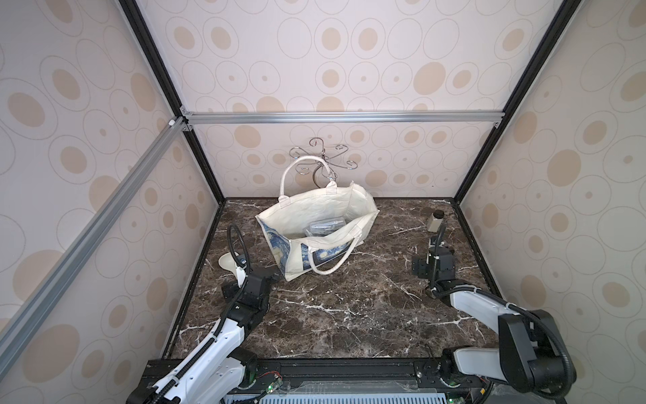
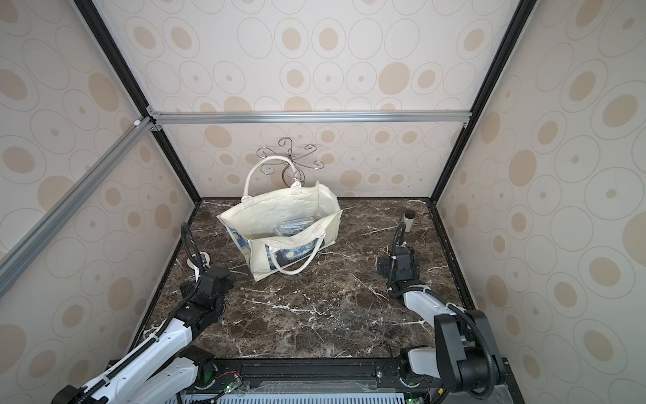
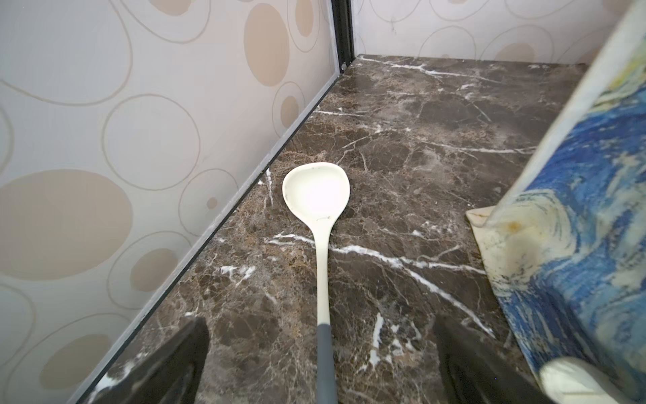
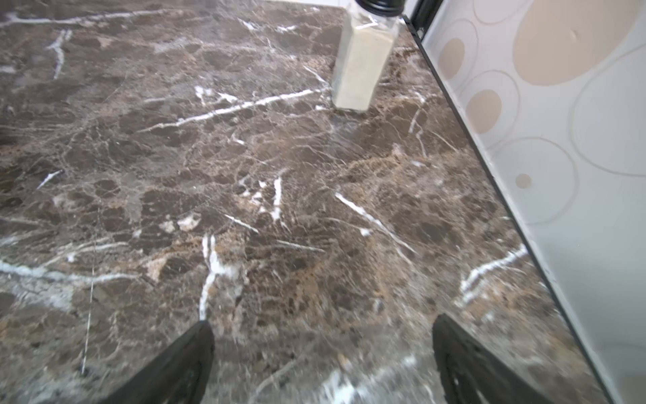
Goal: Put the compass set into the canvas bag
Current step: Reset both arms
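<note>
Down inside the canvas bag (image 1: pixel 307 213), flat on its floor: the compass set (image 1: pixel 323 226), a clear case seen through the open mouth in both top views. Upright toward the back of the marble table (image 1: pixel 349 307), that bag, with one loop handle raised before a wire hook stand (image 1: pixel 323 154) and the other draped down the painted side. Spread wide and holding nothing: the left gripper (image 3: pixel 323 335), low over the table just beside the bag's near corner, fingers either side of a white spoon (image 3: pixel 316 190), no contact visible. Likewise wide and empty: the right gripper (image 4: pixel 321 332), above bare marble, well apart from the bag, facing a spice jar (image 4: pixel 361 66) near the side wall.
</note>
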### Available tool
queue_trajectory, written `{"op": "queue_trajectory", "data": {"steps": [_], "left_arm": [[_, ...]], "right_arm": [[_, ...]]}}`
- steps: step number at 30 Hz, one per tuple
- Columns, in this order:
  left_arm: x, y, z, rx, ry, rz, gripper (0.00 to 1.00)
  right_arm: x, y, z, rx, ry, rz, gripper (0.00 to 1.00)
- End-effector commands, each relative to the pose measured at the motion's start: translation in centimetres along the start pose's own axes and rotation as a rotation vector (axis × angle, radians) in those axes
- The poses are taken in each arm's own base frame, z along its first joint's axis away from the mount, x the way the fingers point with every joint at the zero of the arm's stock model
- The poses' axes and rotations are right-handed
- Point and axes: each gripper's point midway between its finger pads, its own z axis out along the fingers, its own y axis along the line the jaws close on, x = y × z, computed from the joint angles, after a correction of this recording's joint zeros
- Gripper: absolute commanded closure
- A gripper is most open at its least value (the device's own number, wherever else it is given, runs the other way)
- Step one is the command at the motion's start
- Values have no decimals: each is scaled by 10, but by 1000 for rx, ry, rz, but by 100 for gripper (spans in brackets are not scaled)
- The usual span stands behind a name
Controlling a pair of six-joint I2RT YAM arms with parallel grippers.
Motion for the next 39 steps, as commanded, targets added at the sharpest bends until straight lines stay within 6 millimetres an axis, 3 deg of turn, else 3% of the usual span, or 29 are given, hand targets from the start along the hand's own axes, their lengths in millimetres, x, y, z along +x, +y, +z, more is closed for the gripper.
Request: {"op": "queue_trajectory", "data": {"steps": [1,7,10,16,23,29,34,39], "left_arm": [[-26,-13,6,73,-111,-84,0],[-43,-6,16,32,-223,-110,0],[-55,-3,18,43,-320,-161,0],[-51,4,42,58,-397,-217,0],[-51,-14,65,118,-405,-151,0],[-47,-34,52,270,-468,-88,0],[-40,-42,67,268,-420,-64,0],[-43,-42,65,267,-449,-64,0]], "right_arm": [[-40,3,7,1,-216,24,1],[-26,18,17,-78,-291,6,2],[-24,20,18,-95,-237,2,2],[-24,19,20,-88,-229,10,2],[-24,18,20,-89,-230,11,1],[-23,19,20,-90,-228,10,1],[-24,19,20,-90,-229,10,0],[-24,19,20,-93,-227,11,0]]}}
